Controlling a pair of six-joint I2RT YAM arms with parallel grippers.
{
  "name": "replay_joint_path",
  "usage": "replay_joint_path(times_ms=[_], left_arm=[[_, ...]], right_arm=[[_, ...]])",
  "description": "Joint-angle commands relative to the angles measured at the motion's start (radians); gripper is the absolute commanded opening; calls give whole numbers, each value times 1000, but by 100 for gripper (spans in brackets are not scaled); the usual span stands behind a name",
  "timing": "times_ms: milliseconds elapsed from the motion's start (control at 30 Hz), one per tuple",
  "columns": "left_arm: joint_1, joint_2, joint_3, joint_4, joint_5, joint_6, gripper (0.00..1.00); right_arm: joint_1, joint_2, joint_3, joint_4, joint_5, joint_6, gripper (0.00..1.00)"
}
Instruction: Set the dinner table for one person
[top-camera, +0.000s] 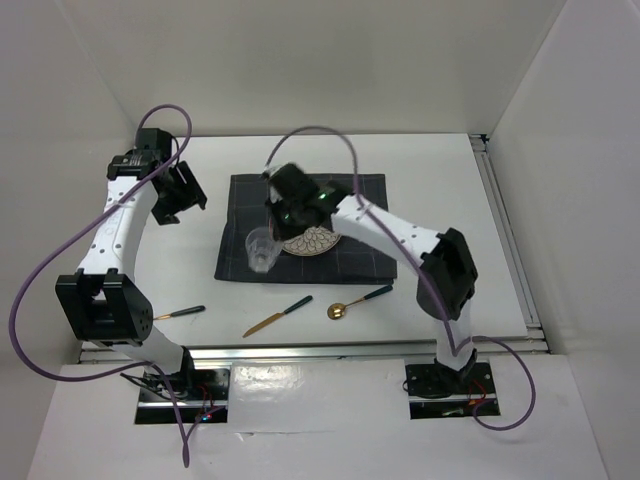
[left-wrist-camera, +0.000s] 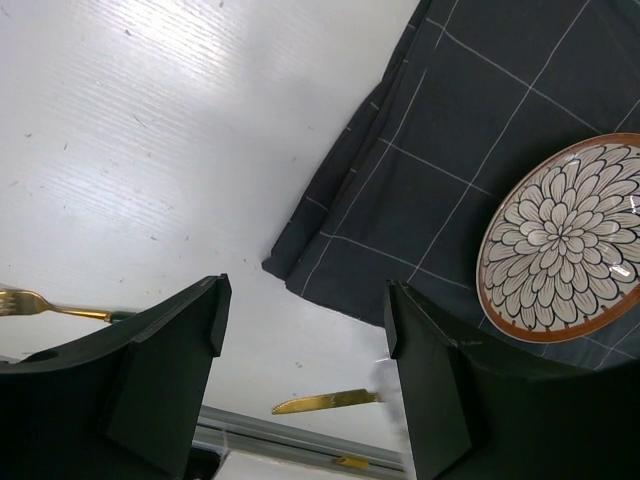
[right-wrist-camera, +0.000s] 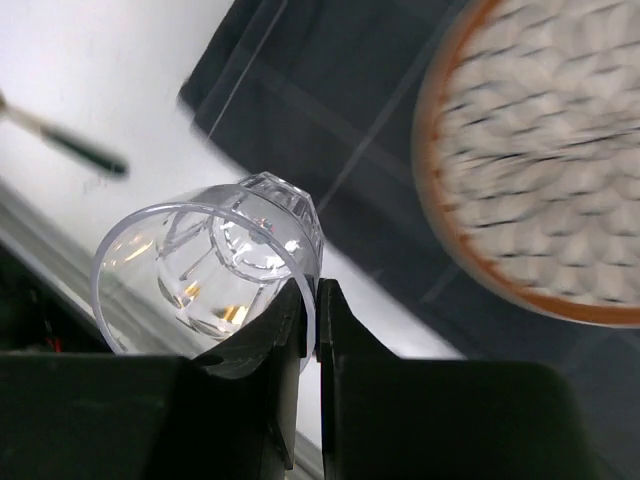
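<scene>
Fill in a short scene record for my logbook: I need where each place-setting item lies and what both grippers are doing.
table: white, bears everything
placemat: dark checked cloth, mid-table
plate: floral, on the placemat
glass: clear, at the placemat's near-left part
right gripper: shut on the glass's rim
left gripper: open, holding nothing, left of the placemat
fork: bare table, near left
knife: bare table, nearer than the placemat
spoon: bare table, right of the knife

White dinner table (top-camera: 440, 180) with placemat (top-camera: 240, 215), fork (top-camera: 178, 314), knife (top-camera: 277, 316), spoon (top-camera: 358, 301)
</scene>
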Motion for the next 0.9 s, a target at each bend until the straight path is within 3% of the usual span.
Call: replay_joint_path(times_ms=[0, 333, 433, 600, 867], left_arm=[[4, 0, -27, 17, 8, 5, 80], [4, -20, -139, 50, 54, -42, 82], [4, -20, -175, 60, 64, -53, 87], [4, -49, -249, 71, 42, -90, 87], [23, -81, -298, 61, 7, -124, 88]], right_arm=[[-196, -118, 88, -53, 99, 43, 0], [-606, 25, 182, -91, 103, 115, 0], [-655, 73, 230, -82, 62, 115, 0], [-701, 212, 357, -113, 29, 106, 0], [-720, 261, 337, -82, 20, 106, 0]])
